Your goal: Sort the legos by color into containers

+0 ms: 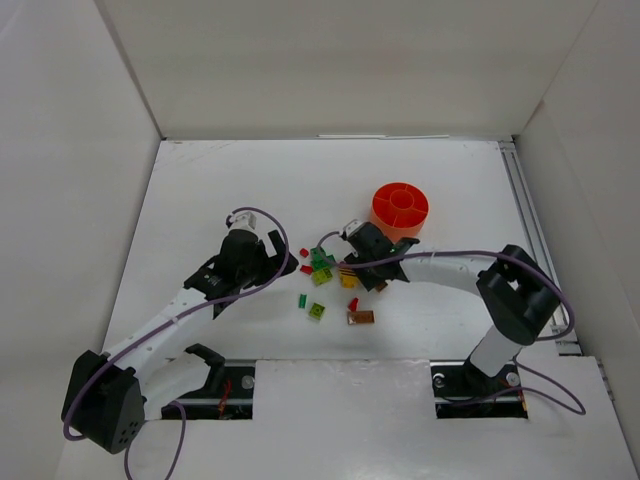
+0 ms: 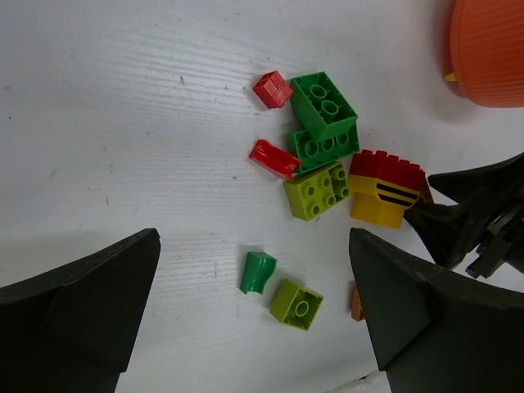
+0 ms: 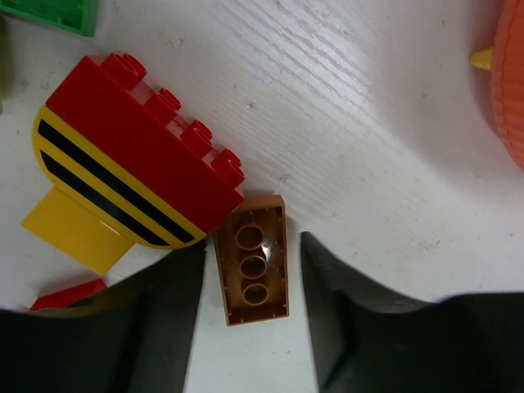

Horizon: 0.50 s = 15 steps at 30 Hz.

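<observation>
Between the jaws of my right gripper [image 3: 252, 242] lies a brown three-stud brick [image 3: 252, 274]; the jaws are apart, not yet clamped. Just beside it sits a red-and-yellow striped brick [image 3: 131, 155], with the orange bowl [image 3: 512, 82] further right. My left gripper [image 2: 254, 237] gapes wide above the loose legos [image 2: 323, 123].

The left arm [image 1: 160, 325] and right arm [image 1: 445, 270] match — white tube-like links between bulky black joint housings, each on a black base. A thin purple cable [image 1: 470, 253] trails along each. The fingers [image 2: 78, 319] are matte black wedges.
</observation>
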{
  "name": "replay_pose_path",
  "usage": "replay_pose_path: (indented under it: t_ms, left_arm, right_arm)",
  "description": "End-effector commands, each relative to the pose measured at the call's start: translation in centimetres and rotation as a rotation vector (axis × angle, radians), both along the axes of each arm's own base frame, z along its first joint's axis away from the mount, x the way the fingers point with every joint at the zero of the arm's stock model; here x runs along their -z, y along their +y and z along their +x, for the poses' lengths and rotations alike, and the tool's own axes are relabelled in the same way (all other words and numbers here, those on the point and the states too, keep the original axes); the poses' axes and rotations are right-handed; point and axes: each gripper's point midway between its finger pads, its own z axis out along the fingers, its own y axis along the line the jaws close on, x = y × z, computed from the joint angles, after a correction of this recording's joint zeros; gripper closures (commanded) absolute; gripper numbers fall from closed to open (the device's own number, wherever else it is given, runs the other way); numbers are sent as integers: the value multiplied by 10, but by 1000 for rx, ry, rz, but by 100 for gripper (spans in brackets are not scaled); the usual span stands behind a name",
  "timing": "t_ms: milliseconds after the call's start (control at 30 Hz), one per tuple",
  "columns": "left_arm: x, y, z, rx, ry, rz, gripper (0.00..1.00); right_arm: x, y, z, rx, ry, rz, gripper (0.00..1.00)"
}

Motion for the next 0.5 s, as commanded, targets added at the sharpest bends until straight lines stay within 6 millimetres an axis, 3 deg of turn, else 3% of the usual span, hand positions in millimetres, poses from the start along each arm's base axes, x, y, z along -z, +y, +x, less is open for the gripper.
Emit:
replay_pose_path:
  t_ms: [0, 67, 167, 233, 367, 400, 467]
  left_arm:
    - [-6, -1, 4, -5, -29, -1, 0]
    - [-4, 0, 3, -4, -21, 3, 0]
    - [-8, -1, 5, -5, -29, -1, 0]
    - [-8, 0, 5, -12, -32, 4, 0]
    - [-8, 2, 6, -19, -35, 9, 0]
    - [-12, 1, 8, -19, -43, 5, 0]
    - [-12, 1, 8, -19, -43, 5, 0]
  right_arm:
    - [-5, 12, 11, -9, -13, 43, 50]
    - [-5, 12, 11, -17, -15, 39, 61]
    - [-13, 11, 11, -17, -32, 56, 91]
    - [-18, 7, 12, -17, -45, 60, 93]
    - [-50, 12, 21, -41, -111, 147, 93]
    - [-71, 17, 27, -55, -170, 189, 93]
    - [-91, 15, 35, -75, -214, 251, 94]
